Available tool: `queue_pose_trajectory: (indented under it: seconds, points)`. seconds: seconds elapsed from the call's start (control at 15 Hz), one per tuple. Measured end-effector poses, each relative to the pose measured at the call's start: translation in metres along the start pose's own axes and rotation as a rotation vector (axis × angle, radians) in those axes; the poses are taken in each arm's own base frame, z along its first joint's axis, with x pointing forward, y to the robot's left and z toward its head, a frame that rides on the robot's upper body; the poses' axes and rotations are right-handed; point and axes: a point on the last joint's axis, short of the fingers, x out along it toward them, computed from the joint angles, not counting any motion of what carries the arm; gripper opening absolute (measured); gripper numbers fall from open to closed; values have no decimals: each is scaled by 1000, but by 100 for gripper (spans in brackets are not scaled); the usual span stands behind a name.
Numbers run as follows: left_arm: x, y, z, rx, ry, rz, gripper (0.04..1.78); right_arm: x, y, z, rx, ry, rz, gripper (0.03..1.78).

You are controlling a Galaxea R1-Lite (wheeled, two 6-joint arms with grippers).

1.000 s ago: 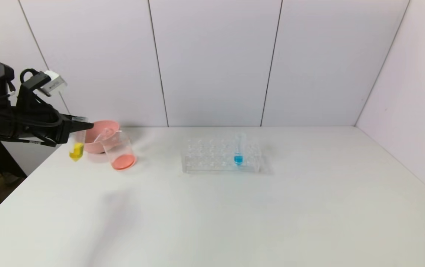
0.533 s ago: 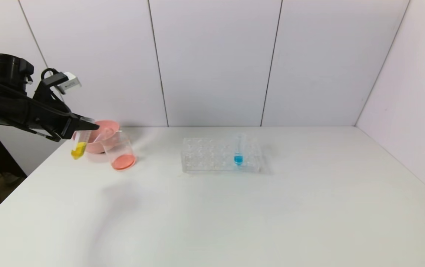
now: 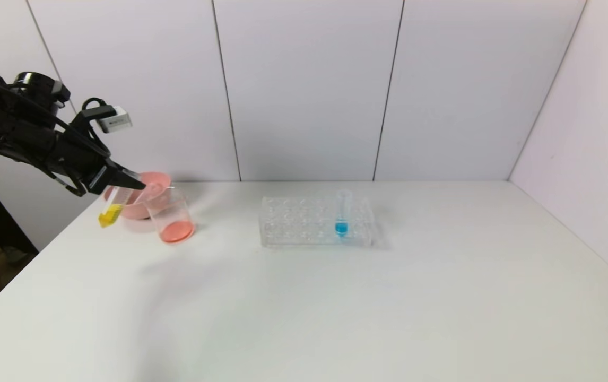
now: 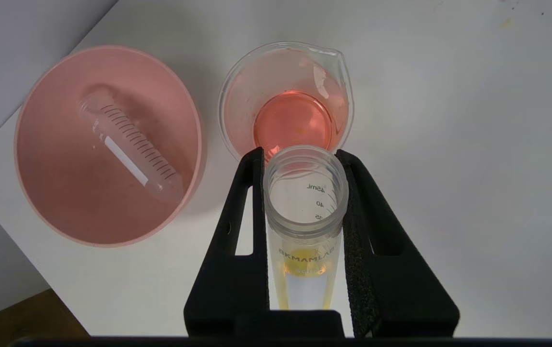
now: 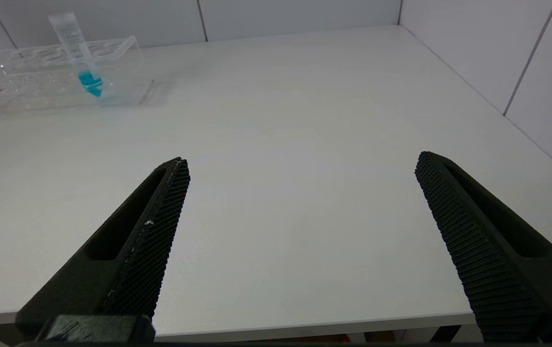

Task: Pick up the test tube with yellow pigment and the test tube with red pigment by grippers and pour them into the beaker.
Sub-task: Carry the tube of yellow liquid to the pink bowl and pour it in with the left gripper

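My left gripper [image 3: 123,183] is shut on the test tube with yellow pigment [image 3: 111,210], held tilted just left of the beaker [image 3: 170,215], its yellow tip low and to the left. In the left wrist view the tube's open mouth [image 4: 306,185] sits between the fingers [image 4: 374,231] at the beaker's rim [image 4: 285,103]. The beaker holds red-orange liquid. An empty clear tube [image 4: 129,147] lies in the pink bowl [image 4: 64,193]; no tube with red pigment shows. My right gripper [image 5: 300,164] is open and empty near the table's front edge, out of the head view.
A clear tube rack [image 3: 315,222] stands mid-table with a blue-liquid tube [image 3: 341,215] upright in it; both also show in the right wrist view [image 5: 54,72]. The pink bowl [image 3: 145,193] sits behind the beaker near the table's left edge.
My left arm has sunk a little and moved right toward the beaker, and the yellow tube has tilted more, its mouth swinging toward the beaker. The right arm has not moved.
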Motion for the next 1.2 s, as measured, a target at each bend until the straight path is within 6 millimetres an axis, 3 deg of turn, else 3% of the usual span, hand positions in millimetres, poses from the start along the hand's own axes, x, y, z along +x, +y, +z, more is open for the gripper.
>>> queue_pose_trajectory:
  seconds: [0.33,0.73,1.2]
  points:
    - [9,4,-3,173,128,71,45,0,0,0,0,0,0,171]
    - [11,-11,19,290,177,124,45,0,0,0,0,0,0,171]
    - [26,-32,36,372,303,176,45,0,0,0,0,0,0,171]
